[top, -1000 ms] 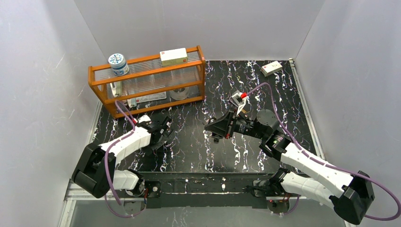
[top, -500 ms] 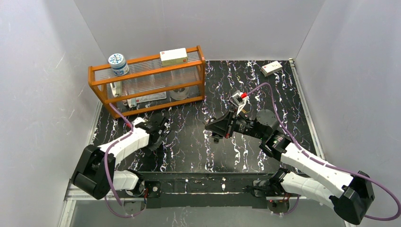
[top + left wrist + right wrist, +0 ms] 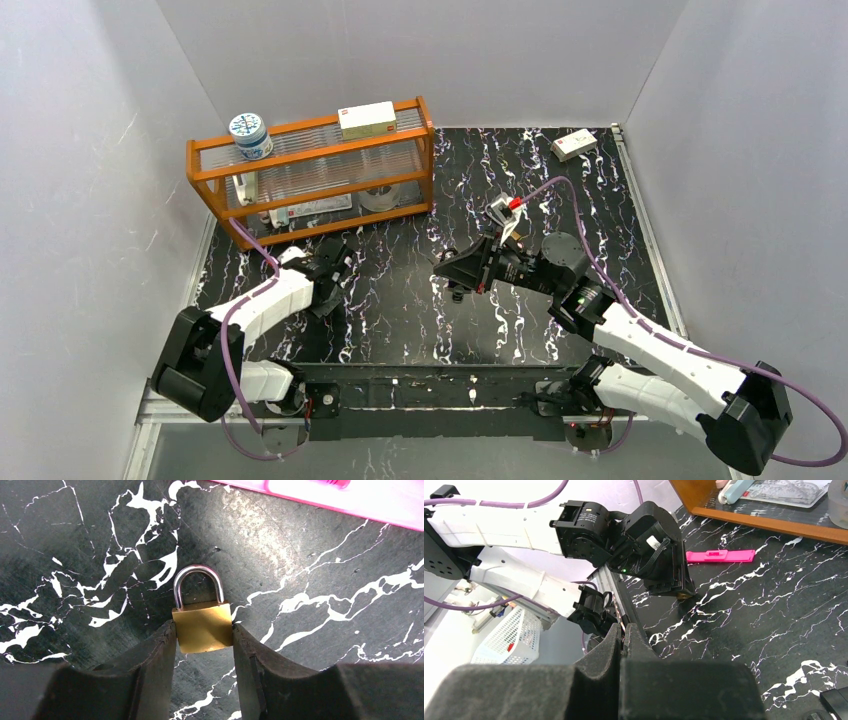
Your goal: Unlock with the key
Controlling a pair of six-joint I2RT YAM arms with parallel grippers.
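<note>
A brass padlock [image 3: 202,625] with a silver shackle lies flat on the black marble table [image 3: 310,565]. My left gripper [image 3: 202,631] is shut on the padlock, one finger pressed on each side of its body, shackle pointing away. In the top view the left gripper [image 3: 333,262] is low over the table in front of the shelf. My right gripper [image 3: 624,628] is shut with a thin sliver of metal, the key, between its pads. It hovers mid-table [image 3: 445,268], pointing at the left gripper [image 3: 669,580], well apart from it.
An orange shelf rack [image 3: 310,175] stands at the back left with a tin [image 3: 250,133] and a box [image 3: 367,118] on top. A pink flat strip [image 3: 720,556] lies just beyond the padlock. A small white box [image 3: 574,145] sits at the back right.
My left gripper has shifted slightly left and toward the shelf. The right arm has not moved.
</note>
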